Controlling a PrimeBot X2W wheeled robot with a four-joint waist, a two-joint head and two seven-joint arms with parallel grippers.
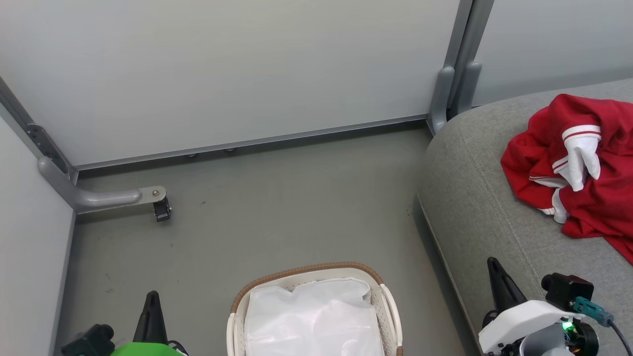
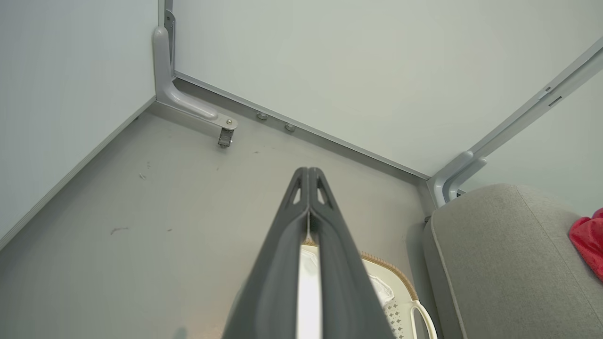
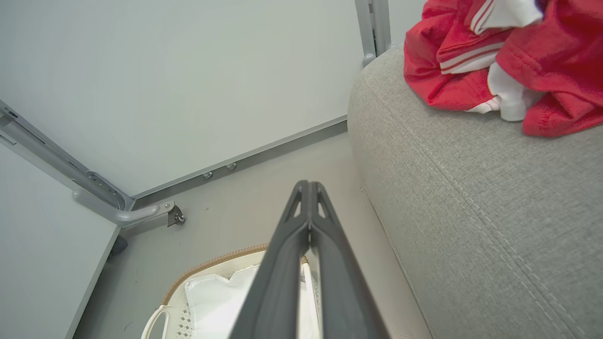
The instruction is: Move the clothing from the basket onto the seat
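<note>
The red clothing (image 1: 573, 163) with white trim lies bunched on the grey seat (image 1: 484, 207) at the right; it also shows as the clothing (image 3: 494, 52) on the seat (image 3: 471, 197) and as a red edge of clothing (image 2: 589, 240). On the floor at bottom centre stands the white basket (image 1: 388, 306) with its brown rim, holding just a white liner (image 1: 311, 316). My left gripper (image 1: 152, 296) is shut and empty left of the basket, its tips (image 2: 308, 170) together. Right of the basket, my right gripper (image 1: 492, 262) is shut with nothing in it, tips (image 3: 308, 183) touching.
Pale partition walls (image 1: 222, 69) enclose the grey floor (image 1: 277, 207) at the back and left. A grey metal foot with a caster (image 1: 160, 207) juts onto the floor at the left. A grey post (image 1: 455, 69) stands behind the seat's corner.
</note>
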